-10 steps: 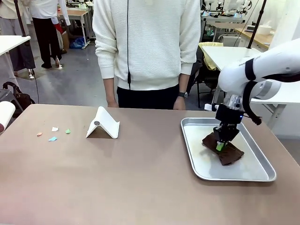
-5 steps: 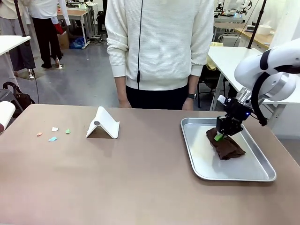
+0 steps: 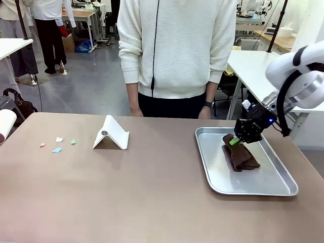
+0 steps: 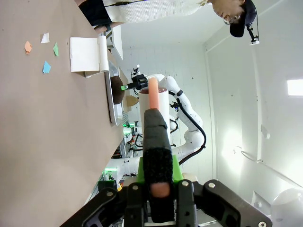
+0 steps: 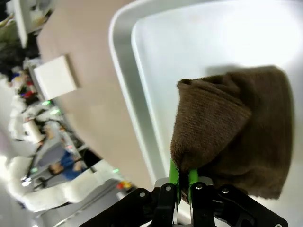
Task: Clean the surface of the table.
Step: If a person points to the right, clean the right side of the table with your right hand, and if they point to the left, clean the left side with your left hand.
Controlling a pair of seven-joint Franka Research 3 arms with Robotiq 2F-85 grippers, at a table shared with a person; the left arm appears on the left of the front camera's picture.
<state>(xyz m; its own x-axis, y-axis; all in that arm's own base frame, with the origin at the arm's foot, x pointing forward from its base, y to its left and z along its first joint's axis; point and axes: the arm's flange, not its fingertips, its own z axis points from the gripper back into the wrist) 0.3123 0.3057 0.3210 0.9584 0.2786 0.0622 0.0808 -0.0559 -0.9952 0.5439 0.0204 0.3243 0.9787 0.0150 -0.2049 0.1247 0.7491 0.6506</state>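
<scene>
The table (image 3: 126,192) is brown-taupe, the tray (image 3: 223,177) silver, the cloth (image 3: 244,158) dark brown, the roller (image 4: 164,104) white with a salmon handle. At nine o'clock from the white stand (image 3: 114,132) lie orange, white, green and blue paper scraps (image 3: 56,150).

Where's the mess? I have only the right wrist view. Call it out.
Observer: Small coloured scraps lie on the table, towards its left end, left of the white stand.
Operator: Noted. The right claw has the cloth. Report the left claw.
Observer: The left claw is shut on a stick with a black grip and an orange tip.
</scene>
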